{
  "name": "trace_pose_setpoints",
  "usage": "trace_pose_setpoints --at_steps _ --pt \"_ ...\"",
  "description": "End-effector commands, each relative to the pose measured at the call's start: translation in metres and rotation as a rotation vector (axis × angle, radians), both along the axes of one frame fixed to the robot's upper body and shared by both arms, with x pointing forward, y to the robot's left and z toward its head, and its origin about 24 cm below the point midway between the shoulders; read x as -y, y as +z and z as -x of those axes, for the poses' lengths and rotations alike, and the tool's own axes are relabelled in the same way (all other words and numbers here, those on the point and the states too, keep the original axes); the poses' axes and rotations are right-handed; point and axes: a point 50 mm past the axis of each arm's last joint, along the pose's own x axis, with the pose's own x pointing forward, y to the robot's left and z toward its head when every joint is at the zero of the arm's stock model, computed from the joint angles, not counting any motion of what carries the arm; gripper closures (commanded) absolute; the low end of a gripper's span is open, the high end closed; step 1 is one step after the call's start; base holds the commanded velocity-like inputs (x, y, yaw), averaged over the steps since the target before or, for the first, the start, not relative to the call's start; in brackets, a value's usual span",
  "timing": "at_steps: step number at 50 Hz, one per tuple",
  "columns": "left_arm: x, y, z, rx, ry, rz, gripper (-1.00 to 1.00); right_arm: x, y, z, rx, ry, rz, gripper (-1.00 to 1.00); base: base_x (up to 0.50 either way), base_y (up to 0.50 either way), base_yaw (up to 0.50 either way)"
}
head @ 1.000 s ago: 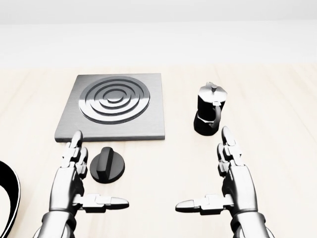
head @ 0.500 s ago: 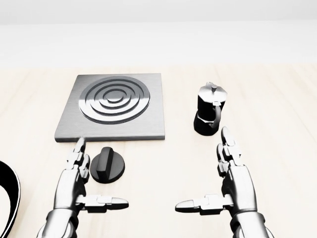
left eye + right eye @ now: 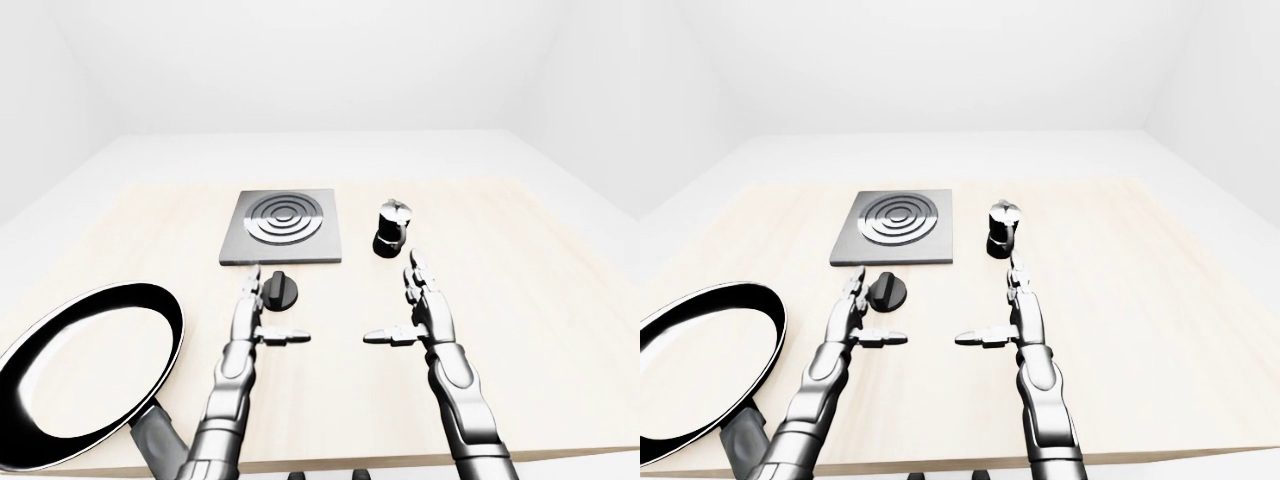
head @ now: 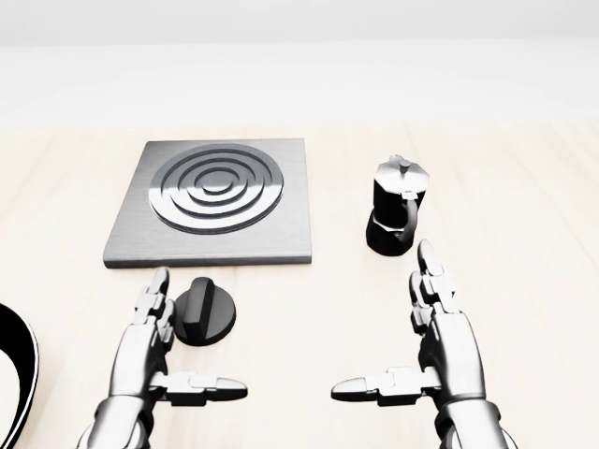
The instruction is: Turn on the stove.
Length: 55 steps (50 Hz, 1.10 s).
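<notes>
Approaching the knob [image 4: 207,312] is the step we judge to be in hand; nothing is gripped yet. The knob sits on the wooden table [image 4: 524,187] just below the stove plate [image 4: 213,201] in the head view, a little toward that plate's lower middle. Our left hand [image 4: 154,351] is just left of the knob, fingers straight and spread, thumb pointing right beneath the knob, holding nothing. We can't tell if the fingertips touch the knob's edge. Next we'd need to shift right, close fingers and thumb around the knob's ridge, then twist. Our right hand [image 4: 432,351] is well right of the knob, below the moka pot [image 4: 397,218], also flat open and empty. A frying pan [image 3: 85,372] lies far left of the knob.
</notes>
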Motion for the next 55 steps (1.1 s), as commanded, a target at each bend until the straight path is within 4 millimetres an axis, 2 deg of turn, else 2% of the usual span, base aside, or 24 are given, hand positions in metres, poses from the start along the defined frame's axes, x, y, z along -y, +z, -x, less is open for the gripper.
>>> trace_pose_setpoints --at_steps 1,4,14,15,32,38,39,47,49,55 --pt "0.003 0.003 0.001 0.017 -0.007 -0.004 -1.0 0.0 0.0 0.0 -0.001 0.0 0.0 -1.0 0.0 0.0 0.0" --pt "0.007 0.01 0.005 0.035 -0.024 -0.006 -1.0 0.0 0.0 0.0 -0.002 0.001 0.0 -1.0 0.0 0.0 0.0" --pt "0.012 0.007 0.005 0.03 -0.044 -0.01 -1.0 0.0 -0.001 0.0 -0.004 0.002 0.0 -1.0 0.0 0.0 0.0" --pt "0.017 0.002 0.007 0.016 -0.064 -0.011 -1.0 0.0 0.0 0.0 -0.006 0.002 0.0 -1.0 0.0 0.0 0.0" --pt "0.026 -0.011 0.01 -0.04 -0.096 -0.013 -1.0 -0.001 -0.001 0.0 -0.005 0.001 0.0 -1.0 0.0 0.0 0.0" --pt "0.031 -0.006 0.013 -0.015 -0.116 -0.013 -1.0 -0.001 -0.001 -0.001 -0.006 0.001 0.0 -1.0 0.0 0.0 0.0" --pt "0.041 0.001 0.02 -0.003 -0.152 -0.018 -1.0 0.0 -0.002 -0.001 -0.008 0.0 -0.001 -1.0 0.0 0.0 0.0" --pt "0.057 0.014 0.029 0.015 -0.21 -0.026 -1.0 0.0 -0.002 -0.002 -0.009 0.0 -0.002 -1.0 0.0 0.0 0.0" --pt "0.067 0.021 0.032 0.027 -0.245 -0.033 -1.0 0.0 -0.002 -0.001 -0.009 -0.001 -0.002 -1.0 0.0 0.0 0.0" --pt "0.074 0.021 0.03 0.032 -0.266 -0.031 -1.0 0.001 -0.002 -0.001 -0.009 -0.001 -0.003 -1.0 0.0 0.0 0.0"
